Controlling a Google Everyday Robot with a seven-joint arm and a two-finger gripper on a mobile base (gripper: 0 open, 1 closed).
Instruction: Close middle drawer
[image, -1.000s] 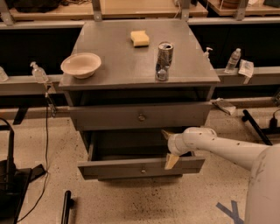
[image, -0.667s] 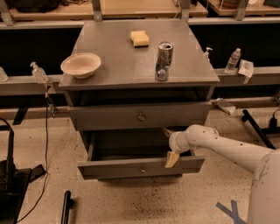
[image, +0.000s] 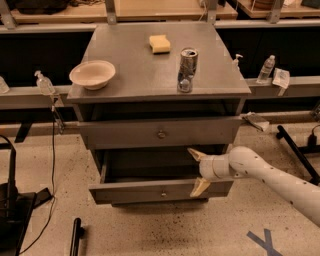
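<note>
The middle drawer (image: 135, 192) is pulled out of the grey cabinet, showing its grey inside. Its flat front has a small round knob (image: 163, 193) at the centre. My gripper (image: 198, 170) is open at the right part of this drawer's front. Its fingers are spread one above the other. The upper fingertip (image: 194, 153) is over the drawer's open inside and the lower fingertip (image: 199, 188) lies against the front face. My white arm (image: 270, 180) comes in from the lower right.
The taller top drawer (image: 125, 134) with a larger knob (image: 161, 134) stands slightly out above. On the cabinet top (image: 135, 65) are a bowl (image: 92, 74), a can (image: 187, 69) and a yellow sponge (image: 160, 43). Black gear (image: 12, 200) stands on the floor at the left.
</note>
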